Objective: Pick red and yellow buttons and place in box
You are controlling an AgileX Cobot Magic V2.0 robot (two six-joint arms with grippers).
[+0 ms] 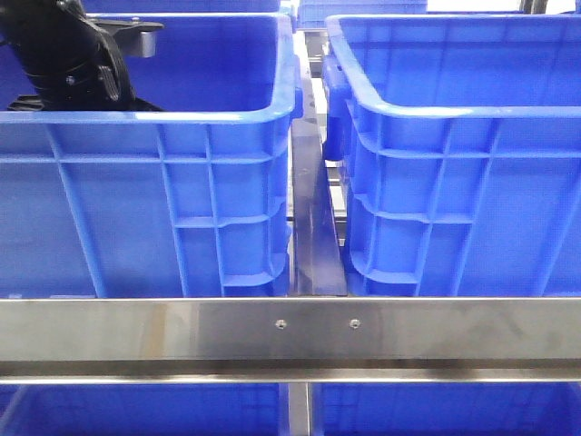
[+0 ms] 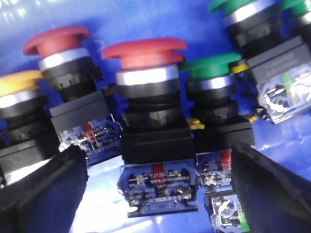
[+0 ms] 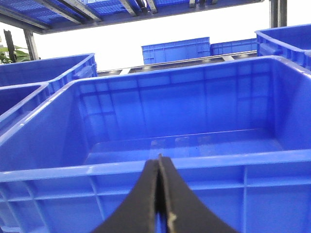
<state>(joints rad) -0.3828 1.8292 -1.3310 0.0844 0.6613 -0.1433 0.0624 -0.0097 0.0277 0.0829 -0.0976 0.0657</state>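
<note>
Left gripper (image 2: 155,194) reaches down inside left crate, fingers spread wide, straddling dark-red mushroom-capped button (image 2: 144,54) (orange-yellow button (image 2: 17,83) nearby) | right gripper (image 3: 160,204) pinched closed, empty, before deep blue plastic box (image 3: 194,165)

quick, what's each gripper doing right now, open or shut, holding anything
Left gripper: open, fingers either side of a red button, holding nothing yet.
Right gripper: shut and empty, in front of a blue crate.
</note>
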